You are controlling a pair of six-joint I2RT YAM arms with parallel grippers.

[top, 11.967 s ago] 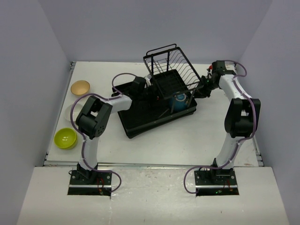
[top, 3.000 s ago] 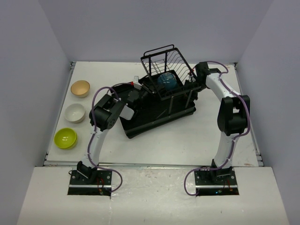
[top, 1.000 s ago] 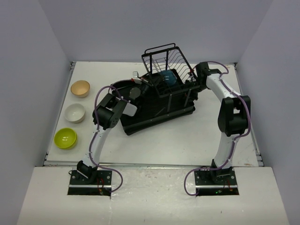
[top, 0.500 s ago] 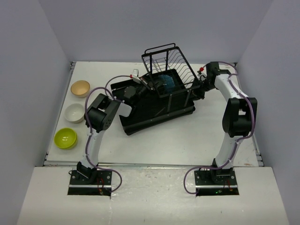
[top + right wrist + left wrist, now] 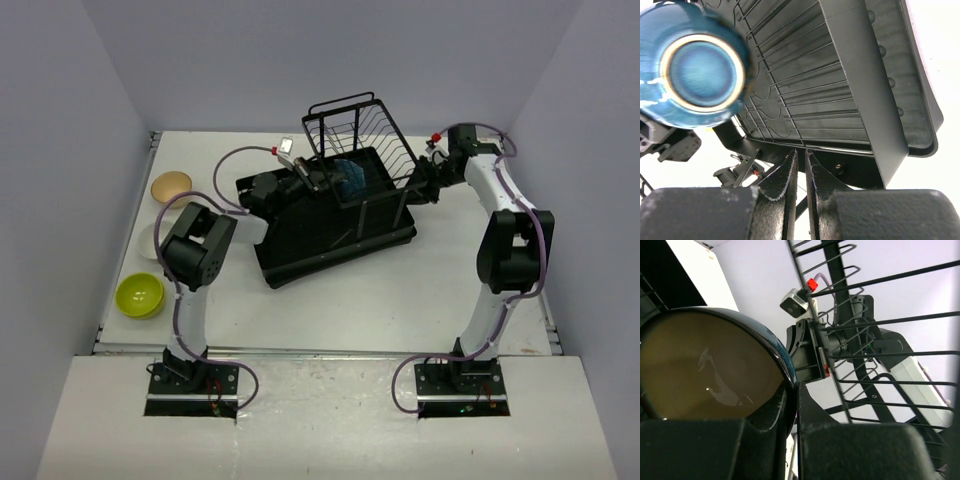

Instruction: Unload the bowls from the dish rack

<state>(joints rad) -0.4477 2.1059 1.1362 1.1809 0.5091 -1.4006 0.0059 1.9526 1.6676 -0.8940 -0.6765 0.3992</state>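
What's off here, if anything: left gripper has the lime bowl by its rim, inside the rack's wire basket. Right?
The colour is wrong. The bowl in the left gripper is dark blue, not lime, as the right wrist view shows. It is held by its rim inside the wire basket of the dish rack. The lime bowl is out on the table.

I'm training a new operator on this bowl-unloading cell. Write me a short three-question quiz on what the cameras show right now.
1. True or false: the left gripper pinches the dark blue bowl by its rim.
2. How many bowls sit on the table left of the dish rack? A two, B three, C five.
3. Fill in: the bowl nearest the table's near edge is coloured ____.
Key: 1 true. 2 B: tan bowl, white bowl, lime bowl. 3 lime.
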